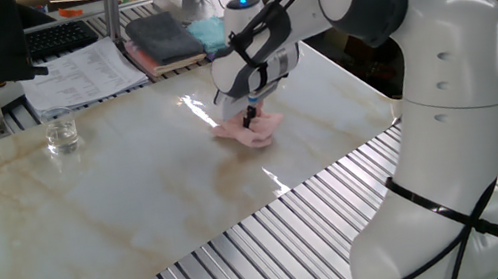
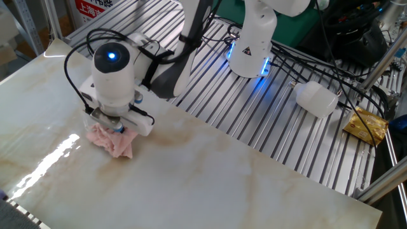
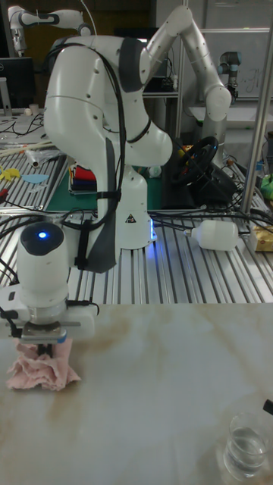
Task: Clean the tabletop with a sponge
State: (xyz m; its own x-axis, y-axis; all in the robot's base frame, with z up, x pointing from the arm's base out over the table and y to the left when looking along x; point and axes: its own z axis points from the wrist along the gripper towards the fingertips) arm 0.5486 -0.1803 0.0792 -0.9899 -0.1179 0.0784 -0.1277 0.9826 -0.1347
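From my station, sweeping left to right in the first fixed view: a small clear glass (image 1: 60, 131) stands near the far left edge of the table (image 1: 118, 207), well apart from the work. A brownish smear (image 1: 234, 169) shows on the marble just on the near side of the sponge (image 1: 250, 131), which lies toward the right end of the sheet, crumpled rather than flat. The hand (image 1: 250, 117) is straight above it, pointing down, its fingertips buried in the pink folds; I read it as pinched onto the sponge and pressing it to the surface.

What matters for my next stroke is that the sponge sits directly under the hand, not off to a side, so no approach is needed, only a slide. From the other fixed view the sponge (image 2: 112, 140) bunches out a little toward the open marble, beyond the hand (image 2: 115, 127), and the tan stain (image 2: 184, 135) lies to the right of it along the table's edge. I would judge that dragging toward that stain is the move to make. The wad has no clear long axis.

The tall view confirms it: the hand (image 3: 46, 342) is planted on the sponge (image 3: 43, 370).
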